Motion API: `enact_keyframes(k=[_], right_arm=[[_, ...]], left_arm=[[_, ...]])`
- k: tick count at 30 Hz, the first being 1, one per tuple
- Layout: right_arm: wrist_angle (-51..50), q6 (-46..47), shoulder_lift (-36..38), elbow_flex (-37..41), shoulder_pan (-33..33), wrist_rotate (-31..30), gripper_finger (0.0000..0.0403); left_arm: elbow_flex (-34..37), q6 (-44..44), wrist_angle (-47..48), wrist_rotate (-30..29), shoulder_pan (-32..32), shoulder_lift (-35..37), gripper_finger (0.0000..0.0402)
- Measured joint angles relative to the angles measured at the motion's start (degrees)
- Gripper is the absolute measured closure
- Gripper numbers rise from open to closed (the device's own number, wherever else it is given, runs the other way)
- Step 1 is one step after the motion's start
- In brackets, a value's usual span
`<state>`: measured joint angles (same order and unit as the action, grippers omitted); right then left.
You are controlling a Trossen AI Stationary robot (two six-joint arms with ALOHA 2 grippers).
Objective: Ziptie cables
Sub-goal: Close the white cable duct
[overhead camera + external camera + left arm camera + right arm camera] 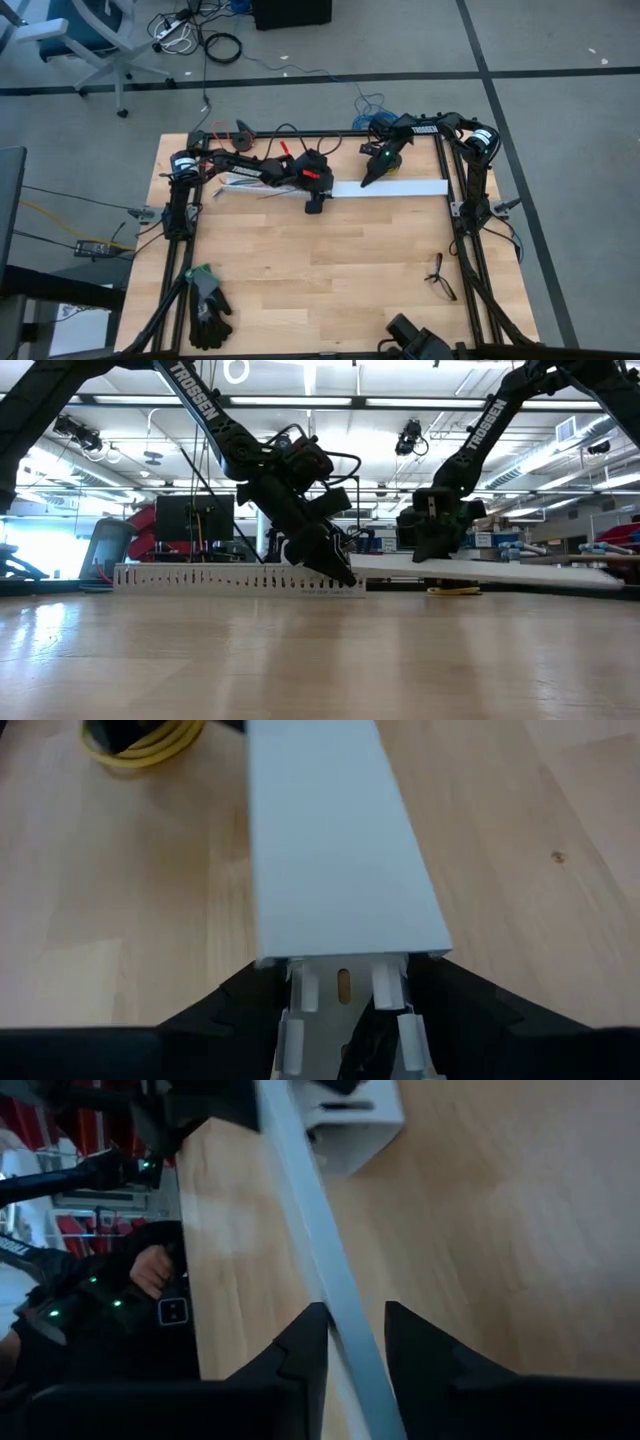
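A long white slotted channel point(200, 577) lies along the table's far part. A flat white cover point(390, 188) runs on from the channel's right end toward the right edge. In the low view the cover point(500, 571) slants, with its left part raised. My left gripper point(315, 198) is at the joint where the two meet, tipped down, shut on the channel's end. My right gripper point(372, 178) is on the cover just right of there. I cannot make out the ziptie in any view. My left gripper point(345, 1020) holds the slotted channel's right end point(343, 995) between its two fingers, one on each side wall. It comes slanting down from the table's left, along the channel. The channel stays on the table and the cover's end point(345, 935) sits on top of it. My right gripper point(350, 1350) pinches the white cover by its long edge point(335, 1305), which shows as a thin strip between the two fingers. The fingers come slanting down from the far right, lying across the cover. The cover's held part is off the table.
A yellow wire spool point(140, 740) lies on the table beyond the cover. A small black forked object point(440, 275) sits near the right edge, and dark gloves point(205, 305) lie at the near left. A bare-handed person point(100, 1300) shows in the right wrist view.
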<state>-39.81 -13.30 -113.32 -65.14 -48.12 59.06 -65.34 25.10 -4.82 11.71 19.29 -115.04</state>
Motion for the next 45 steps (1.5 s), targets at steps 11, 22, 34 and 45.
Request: enact_keyframes(k=[11,22,34,45], right_arm=[[-0.31,2.03,0.0,0.0,-0.08,-2.79,0.0276],[-1.15,0.62,0.0,0.0,0.48,-3.39,0.0244],[-1.26,0.11,0.0,-2.44,-1.97,-1.53,0.0218],[-1.55,-4.59,5.56,-4.0,-3.91,0.71,0.0209]], left_arm=[[0.0,-0.07,0.04,0.62,-0.22,-0.02,0.0197],[0.0,-0.09,0.04,0.69,-0.22,-0.02,0.0197],[0.02,-0.29,0.04,0.56,-0.22,-0.02,0.0197],[0.02,-1.58,0.02,0.46,-0.22,-0.02,0.0197]])
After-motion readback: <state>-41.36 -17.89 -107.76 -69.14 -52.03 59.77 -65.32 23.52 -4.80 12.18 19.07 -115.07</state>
